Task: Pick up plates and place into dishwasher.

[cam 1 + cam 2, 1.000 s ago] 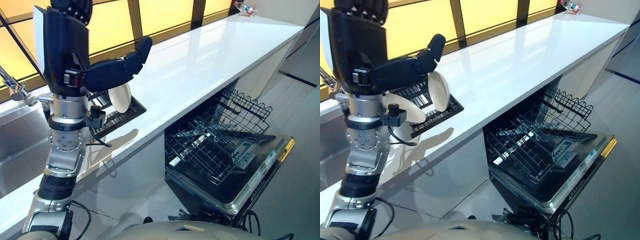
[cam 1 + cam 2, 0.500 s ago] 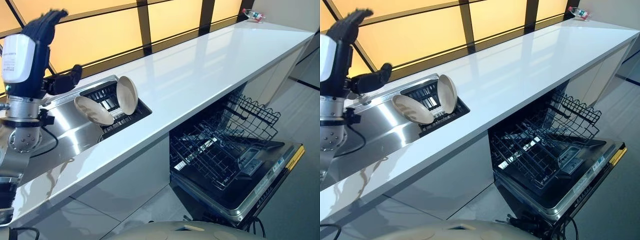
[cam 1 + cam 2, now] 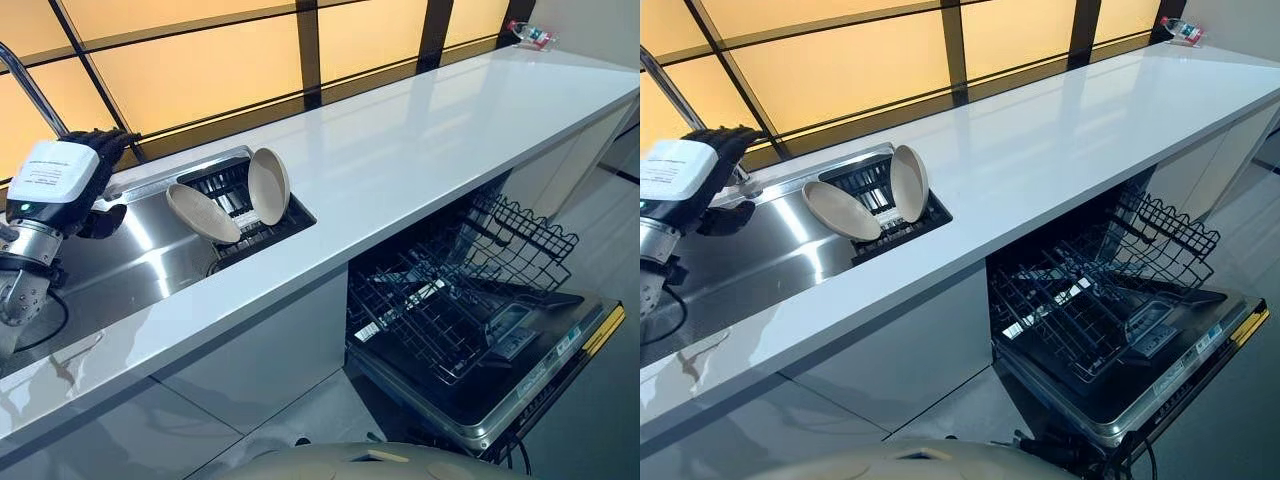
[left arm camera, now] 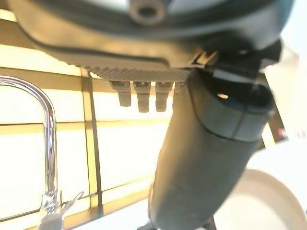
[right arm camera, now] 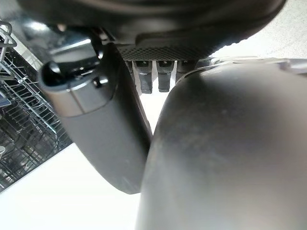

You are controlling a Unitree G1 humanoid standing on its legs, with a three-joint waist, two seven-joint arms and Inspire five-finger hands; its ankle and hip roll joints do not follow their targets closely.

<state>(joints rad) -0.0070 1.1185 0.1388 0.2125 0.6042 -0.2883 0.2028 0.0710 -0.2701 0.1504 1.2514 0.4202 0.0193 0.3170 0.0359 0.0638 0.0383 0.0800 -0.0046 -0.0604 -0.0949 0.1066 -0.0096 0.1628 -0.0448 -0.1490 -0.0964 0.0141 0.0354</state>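
Two beige plates stand in a black rack [image 3: 262, 222] at the sink's right end: one leaning plate [image 3: 200, 212] and one upright plate [image 3: 268, 186]. My left hand [image 3: 55, 185] hovers over the sink to their left, well apart from them, fingers relaxed and holding nothing. A plate's rim [image 4: 273, 201] shows past its thumb [image 4: 206, 158]. The dishwasher [image 3: 480, 350] stands open under the counter with its wire rack [image 3: 440, 300] pulled out and bare. My right hand [image 5: 96, 120] hangs near that rack [image 5: 24, 110], holding nothing.
A steel sink [image 3: 130, 265] is set into the long white counter [image 3: 420, 130], with a curved tap [image 3: 25, 85] behind my left hand. A bottle [image 3: 530, 33] lies at the counter's far end. The dishwasher's lowered door [image 3: 540, 370] juts out over the floor.
My left arm has dropped from high in front of the camera to low over the sink at the left. The camera has shifted; the plates stay in the rack.
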